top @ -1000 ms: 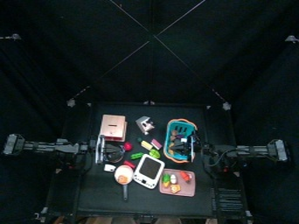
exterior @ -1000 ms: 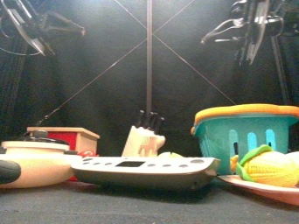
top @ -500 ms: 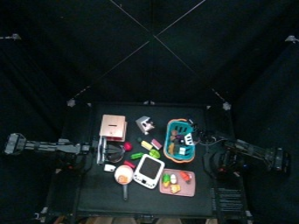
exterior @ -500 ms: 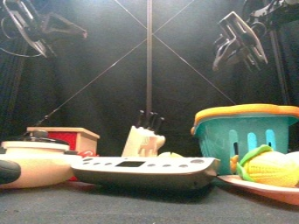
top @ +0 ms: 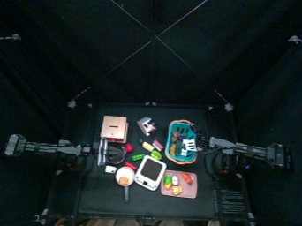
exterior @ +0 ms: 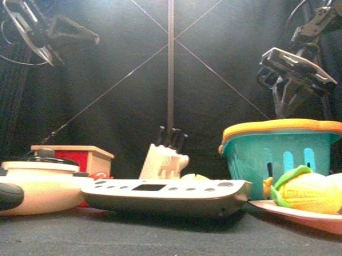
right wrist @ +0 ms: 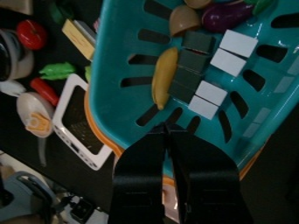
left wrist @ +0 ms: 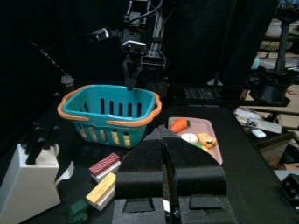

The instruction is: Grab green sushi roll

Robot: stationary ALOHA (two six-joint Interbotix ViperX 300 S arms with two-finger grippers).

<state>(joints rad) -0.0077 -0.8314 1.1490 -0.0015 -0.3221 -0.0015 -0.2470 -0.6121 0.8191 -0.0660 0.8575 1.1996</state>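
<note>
Above the teal basket [right wrist: 140,96], the right tool [right wrist: 165,140] hangs with jaws together. Dark green sushi rolls [right wrist: 187,74], probably, lie inside on its floor. Open air surrounds the tool. The left tool [left wrist: 165,153] rests, jaws together.

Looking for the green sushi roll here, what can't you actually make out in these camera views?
- Top view: things on the table are too small to name the roll.
- Front view: the teal basket wall hides its contents.
- Right wrist view: the right gripper covers part of the basket floor; a dark green piece lies there, its identity unclear.
- Left wrist view: the left gripper blocks the near table.
</note>
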